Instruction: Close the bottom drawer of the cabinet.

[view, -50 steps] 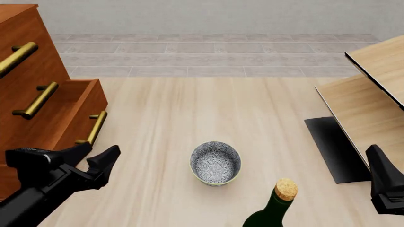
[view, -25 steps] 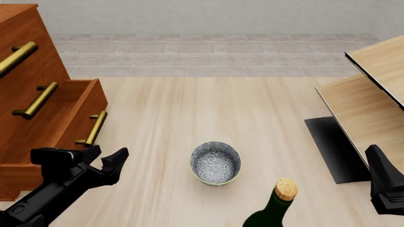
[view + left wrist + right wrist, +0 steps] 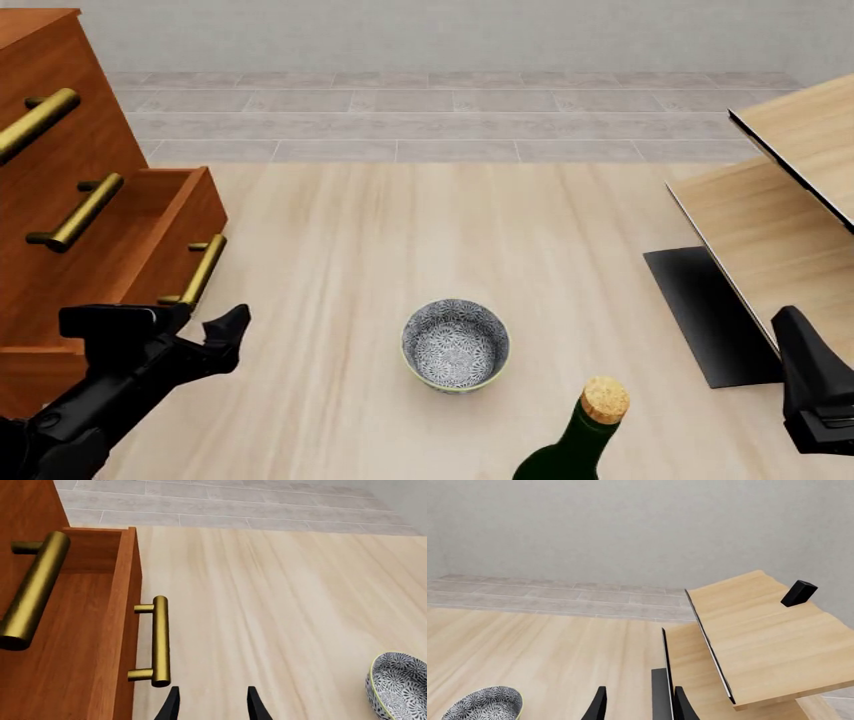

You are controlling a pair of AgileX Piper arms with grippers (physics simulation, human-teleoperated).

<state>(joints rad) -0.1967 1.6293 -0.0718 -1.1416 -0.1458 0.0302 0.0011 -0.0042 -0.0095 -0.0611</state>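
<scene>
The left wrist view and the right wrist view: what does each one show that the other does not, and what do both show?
Only the left wrist view shows the cabinet, its bottom drawer pulled open, and the drawer's brass handle, with the left claw open just short of it.

Only the right wrist view shows the pale wood furniture, a small black block on it, the grey wall, and the right claw, open and holding nothing.

Both show the patterned bowl, the light wooden tabletop and grey tiles.
</scene>
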